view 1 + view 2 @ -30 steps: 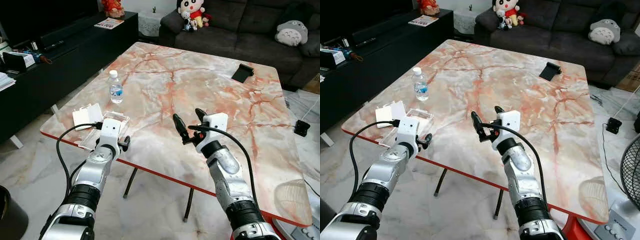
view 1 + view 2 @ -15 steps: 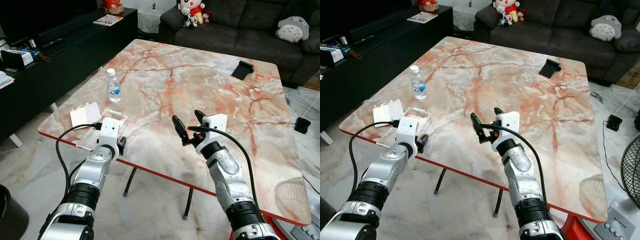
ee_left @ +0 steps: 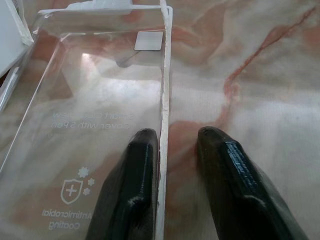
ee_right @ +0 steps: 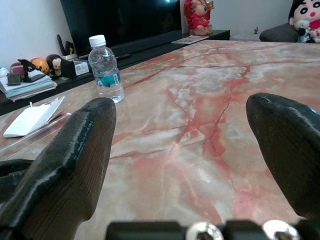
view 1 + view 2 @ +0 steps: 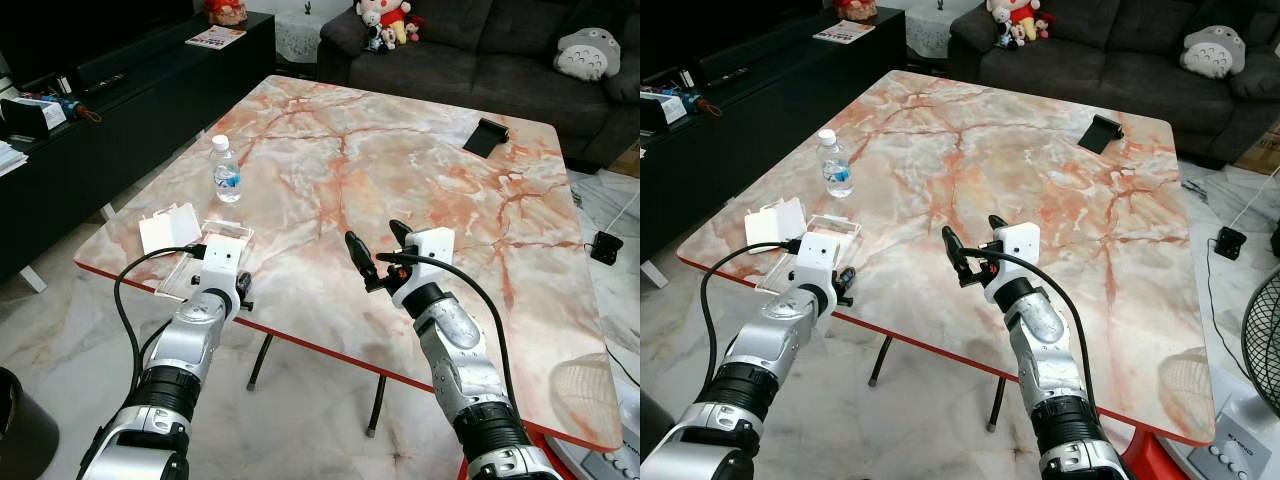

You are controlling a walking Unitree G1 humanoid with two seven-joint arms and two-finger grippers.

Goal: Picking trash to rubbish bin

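We recorded a marble table (image 5: 420, 190) bearing a water bottle (image 5: 227, 172), white card (image 5: 168, 227), clear plastic case (image 3: 95, 125) beside the left gripper (image 3: 175, 170), and a black phone (image 5: 486, 137) far beyond.

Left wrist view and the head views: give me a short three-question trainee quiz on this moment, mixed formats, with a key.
1. True or false: the left claw has its fingers on either side of one wall of the clear plastic tray.
2. Multiple choice: the water bottle on the marble table is (A) lying on its side, (B) standing upright with its cap on, (C) held in the right claw.
3. Fill in: the right claw hovers above the table with its fingers ____.

Key: 1 true; 2 B; 3 open.
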